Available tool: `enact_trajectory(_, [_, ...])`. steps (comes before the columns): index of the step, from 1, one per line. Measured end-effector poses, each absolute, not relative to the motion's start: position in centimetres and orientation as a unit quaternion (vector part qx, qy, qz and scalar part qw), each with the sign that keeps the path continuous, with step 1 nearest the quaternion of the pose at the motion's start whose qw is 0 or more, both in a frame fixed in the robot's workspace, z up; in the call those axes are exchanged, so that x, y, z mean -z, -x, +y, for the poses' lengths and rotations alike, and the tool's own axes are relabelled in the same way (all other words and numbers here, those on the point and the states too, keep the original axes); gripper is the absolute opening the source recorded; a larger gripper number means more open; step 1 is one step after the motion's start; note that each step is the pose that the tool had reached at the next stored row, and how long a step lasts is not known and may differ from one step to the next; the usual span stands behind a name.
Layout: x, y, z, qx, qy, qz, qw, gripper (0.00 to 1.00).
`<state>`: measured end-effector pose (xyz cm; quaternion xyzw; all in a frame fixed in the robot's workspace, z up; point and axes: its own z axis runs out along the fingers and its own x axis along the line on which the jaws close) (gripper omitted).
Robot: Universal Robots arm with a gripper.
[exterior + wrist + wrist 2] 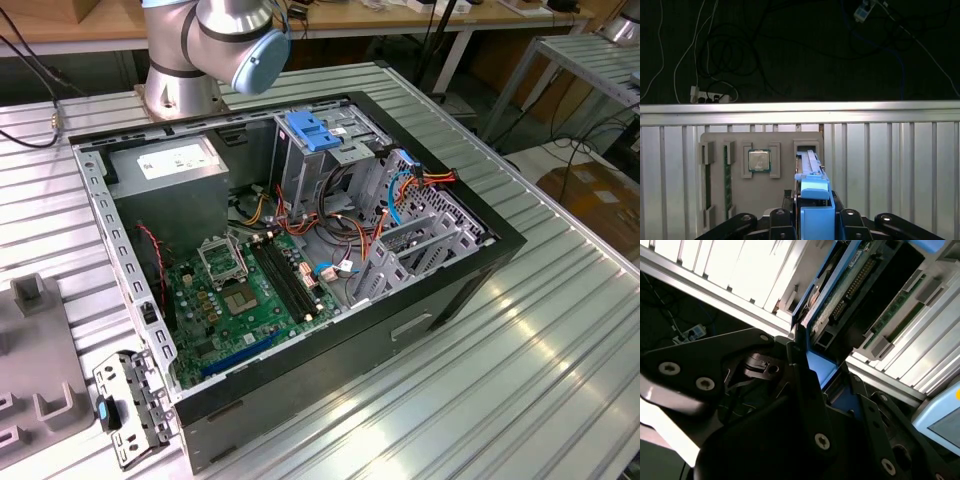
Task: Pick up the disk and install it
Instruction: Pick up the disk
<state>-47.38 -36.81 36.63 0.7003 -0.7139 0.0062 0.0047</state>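
Note:
The disk (810, 167) stands on edge in a slot of the grey parts tray (740, 200), its blue plastic carrier uppermost. In the second wrist view the disk (842, 297) shows edge-on, with its green circuit board and connector facing out. My gripper (814, 214) sits over the disk's near edge, its black fingers (782, 216) pressed against both sides of the blue carrier. The second wrist view shows the gripper (822, 372) closed on that same blue edge. The disk's far end is still down at the tray slot.
The open computer case (440, 290) lies on the ribbed aluminium table (540, 380), with a blue bracket (312, 132) on its grey drive cage. The tray (40, 345) is at the exterior view's left and holds a processor (759, 160) and memory sticks (727, 175). Past the table edge (800, 107) cables lie on the floor.

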Motion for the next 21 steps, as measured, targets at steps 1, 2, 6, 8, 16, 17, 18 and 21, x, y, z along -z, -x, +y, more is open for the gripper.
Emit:
enact_trajectory(1, [-36.7,47.4,-36.8,-0.006,-0.7,-0.714,0.004,0.37])
enact_trajectory(2, [-36.8,47.4,-36.8,-0.006,-0.7,-0.714,0.004,0.37])
enact_trajectory(6, [-37.3,47.4,-36.8,-0.005,-0.7,-0.714,0.003,0.37])
enact_trajectory(8, [-37.6,47.4,-36.8,-0.005,-0.7,-0.714,0.003,0.37])
enact_trajectory(16, [-38.7,47.4,-36.8,-0.003,-0.7,-0.714,0.002,0.37])
enact_trajectory(17, [-38.8,47.4,-36.8,-0.003,-0.7,-0.714,0.001,0.37])
enact_trajectory(18, [-38.9,47.4,-36.8,-0.003,-0.7,-0.714,0.001,0.37])
enact_trajectory(21, [-39.4,47.4,-36.8,-0.002,-0.7,-0.714,0.001,0.37])
